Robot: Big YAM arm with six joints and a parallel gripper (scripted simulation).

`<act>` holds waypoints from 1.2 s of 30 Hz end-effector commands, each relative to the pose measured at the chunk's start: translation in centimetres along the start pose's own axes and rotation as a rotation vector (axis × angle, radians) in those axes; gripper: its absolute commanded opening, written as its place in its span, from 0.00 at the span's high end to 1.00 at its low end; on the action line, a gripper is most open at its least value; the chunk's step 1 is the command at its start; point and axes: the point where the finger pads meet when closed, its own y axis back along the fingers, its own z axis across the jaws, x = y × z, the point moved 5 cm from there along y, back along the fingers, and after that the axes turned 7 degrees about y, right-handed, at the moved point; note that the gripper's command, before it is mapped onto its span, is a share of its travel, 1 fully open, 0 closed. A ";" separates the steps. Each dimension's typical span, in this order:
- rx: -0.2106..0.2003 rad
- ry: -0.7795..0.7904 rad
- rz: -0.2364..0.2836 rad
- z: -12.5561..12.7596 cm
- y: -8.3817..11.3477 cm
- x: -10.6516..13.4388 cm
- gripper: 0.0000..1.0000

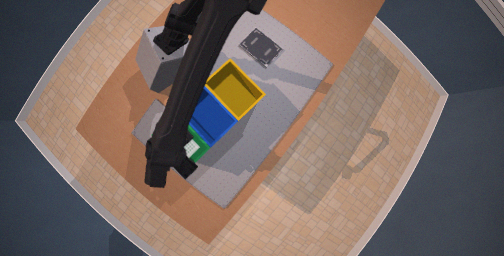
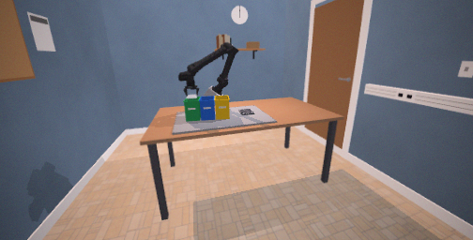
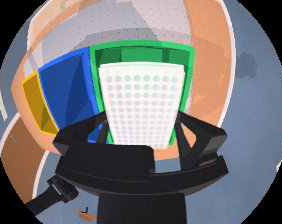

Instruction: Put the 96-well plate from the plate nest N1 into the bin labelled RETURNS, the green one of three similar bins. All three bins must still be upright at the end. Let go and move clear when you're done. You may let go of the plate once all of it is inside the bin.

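Note:
My gripper point(image 3: 141, 113) is shut on the white 96-well plate point(image 3: 141, 104) and holds it just above the open top of the green bin point(image 3: 142, 52). In the wrist view the plate lies within the green rim's outline. In the overhead view a corner of the plate point(image 1: 191, 148) shows beside the arm over the green bin point(image 1: 200, 148). In the side view the gripper point(image 2: 190, 91) hangs right over the green bin point(image 2: 191, 109). All three bins stand upright in a row. The empty plate nest point(image 1: 260, 47) lies on the grey mat beyond the yellow bin.
The blue bin point(image 1: 214, 117) touches the green one, and the yellow bin point(image 1: 235, 89) stands beyond it. A grey box point(image 1: 157, 62) stands at the arm's base. The arm point(image 1: 192, 67) hides part of the green and blue bins from above.

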 end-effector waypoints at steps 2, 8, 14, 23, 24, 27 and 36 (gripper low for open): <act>0.001 -0.016 0.000 -0.4 -0.9 -0.2 1.00; 0.021 0.000 -0.013 -0.7 0.4 -0.7 1.00; 0.021 0.000 -0.013 -0.7 0.4 -0.7 1.00; -0.002 -0.025 -0.002 -0.4 -1.1 0.3 1.00; -0.003 -0.021 0.001 -0.3 -1.3 0.2 1.00; -0.002 -0.017 0.003 -0.2 -1.1 -0.2 1.00; -0.005 -0.014 0.006 0.0 -2.2 0.0 1.00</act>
